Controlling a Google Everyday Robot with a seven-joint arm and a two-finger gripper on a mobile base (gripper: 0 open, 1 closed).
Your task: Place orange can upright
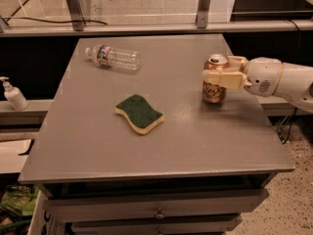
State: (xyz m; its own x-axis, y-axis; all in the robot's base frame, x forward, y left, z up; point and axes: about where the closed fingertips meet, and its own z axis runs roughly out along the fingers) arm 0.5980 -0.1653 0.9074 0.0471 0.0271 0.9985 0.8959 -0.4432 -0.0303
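Observation:
The orange can (214, 91) stands upright near the right edge of the grey table (98, 131), silver top up and its base on or just above the surface. My gripper (221, 70) reaches in from the right on a white arm (274, 80). It is opening around the can's upper half. One cream finger (217, 77) crosses the front of the can and the other sits behind its rim.
A clear plastic water bottle (113, 57) lies on its side at the back left of the table. A green and yellow sponge (139, 113) lies near the middle. A soap dispenser (13, 95) stands on a ledge to the left. Drawers run below the table's front edge.

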